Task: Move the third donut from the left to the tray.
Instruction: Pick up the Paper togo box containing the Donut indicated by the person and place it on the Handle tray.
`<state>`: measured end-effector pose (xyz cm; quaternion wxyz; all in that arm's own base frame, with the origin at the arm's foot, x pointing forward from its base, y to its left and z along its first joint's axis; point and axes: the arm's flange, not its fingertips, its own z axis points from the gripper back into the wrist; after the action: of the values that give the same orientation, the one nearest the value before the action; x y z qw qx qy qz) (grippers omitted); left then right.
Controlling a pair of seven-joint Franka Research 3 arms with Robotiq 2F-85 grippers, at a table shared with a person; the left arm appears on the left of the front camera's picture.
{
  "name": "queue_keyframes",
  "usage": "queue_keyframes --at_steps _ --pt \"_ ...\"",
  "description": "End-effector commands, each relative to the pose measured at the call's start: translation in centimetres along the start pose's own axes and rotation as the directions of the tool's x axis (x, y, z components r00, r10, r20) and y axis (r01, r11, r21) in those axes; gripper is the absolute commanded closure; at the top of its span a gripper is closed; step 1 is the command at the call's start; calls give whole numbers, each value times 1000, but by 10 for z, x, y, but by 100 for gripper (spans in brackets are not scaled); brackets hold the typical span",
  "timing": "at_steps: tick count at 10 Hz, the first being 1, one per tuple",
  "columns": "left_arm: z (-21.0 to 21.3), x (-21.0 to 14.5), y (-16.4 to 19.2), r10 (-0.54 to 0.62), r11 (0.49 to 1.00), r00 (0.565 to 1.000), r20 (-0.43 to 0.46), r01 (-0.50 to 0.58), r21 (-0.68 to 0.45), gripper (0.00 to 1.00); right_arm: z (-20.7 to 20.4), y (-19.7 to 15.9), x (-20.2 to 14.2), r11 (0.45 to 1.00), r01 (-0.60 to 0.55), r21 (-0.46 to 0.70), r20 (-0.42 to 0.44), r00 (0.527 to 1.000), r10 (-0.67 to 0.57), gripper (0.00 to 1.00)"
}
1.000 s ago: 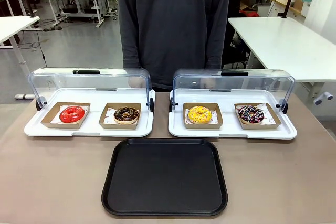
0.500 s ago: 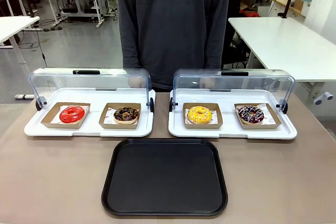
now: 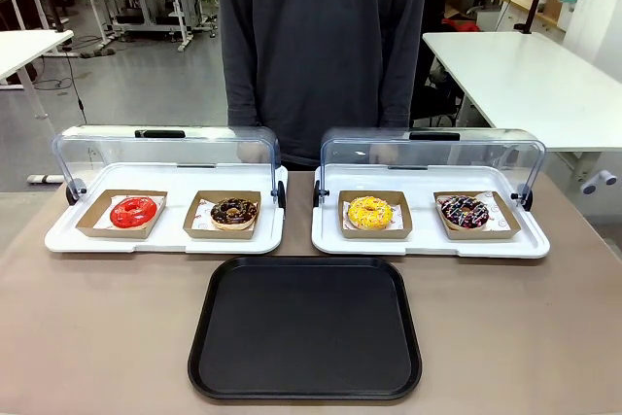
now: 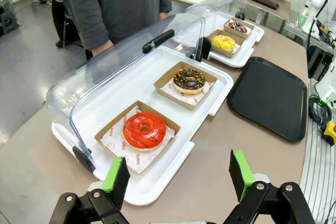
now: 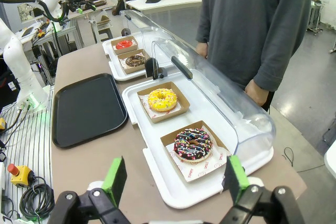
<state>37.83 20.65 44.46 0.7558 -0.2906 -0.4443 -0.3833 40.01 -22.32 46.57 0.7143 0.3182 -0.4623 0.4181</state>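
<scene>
We see the third donut (image 3: pixel 369 211), the yellow-iced ring with coloured sprinkles, sitting in its shallow brown cardboard holder (image 3: pixel 375 228). It lies just beyond the far right corner of the black tray (image 3: pixel 304 328), on the white display base (image 3: pixel 431 244) whose clear domed lid (image 3: pixel 432 157) is swung open toward the person (image 3: pixel 321 46).

In the same base, farther right of the tray, we see a chocolate donut with pink and white sprinkles (image 3: pixel 465 211) in its own holder. Beyond the tray's far left corner stands a second white display base (image 3: pixel 165 238), also with its lid raised. It holds a chocolate donut with nut pieces (image 3: pixel 234 211) nearer the tray and a red-iced donut (image 3: pixel 133 211) farther left. Both bases lie just beside the tray's far edge on the grey-brown table (image 3: pixel 97 337), apart from the tray.

Our left gripper (image 4: pixel 178 170) hangs off to the tray's left, above the table in front of the red donut, its green-padded fingers spread wide and touching nothing. Our right gripper (image 5: pixel 175 174) hangs off to the tray's right, above the table in front of the sprinkled chocolate donut, its fingers likewise spread wide and gripping nothing.
</scene>
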Motion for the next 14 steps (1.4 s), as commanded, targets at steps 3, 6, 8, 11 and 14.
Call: queue_keyframes --at_steps 3,6,8,11,14 --pt "1 2 1 -7 1000 1000 4 8 -7 0 1 1 1 1000 -10 5 6 1000 10 0" --pt "1 2 1 -7 1000 1000 4 8 -7 0 1 1 1 1000 -10 5 6 1000 10 0" --pt "1 2 1 -7 1000 1000 4 8 -7 0 1 1 1 1000 -10 5 6 1000 10 0" --pt "1 2 1 -7 1000 1000 4 8 -7 0 1 1 1 1000 -10 5 6 1000 10 0" --pt "1 2 1 -7 1000 1000 4 8 -7 0 1 1 1 1000 -10 5 6 1000 10 0"
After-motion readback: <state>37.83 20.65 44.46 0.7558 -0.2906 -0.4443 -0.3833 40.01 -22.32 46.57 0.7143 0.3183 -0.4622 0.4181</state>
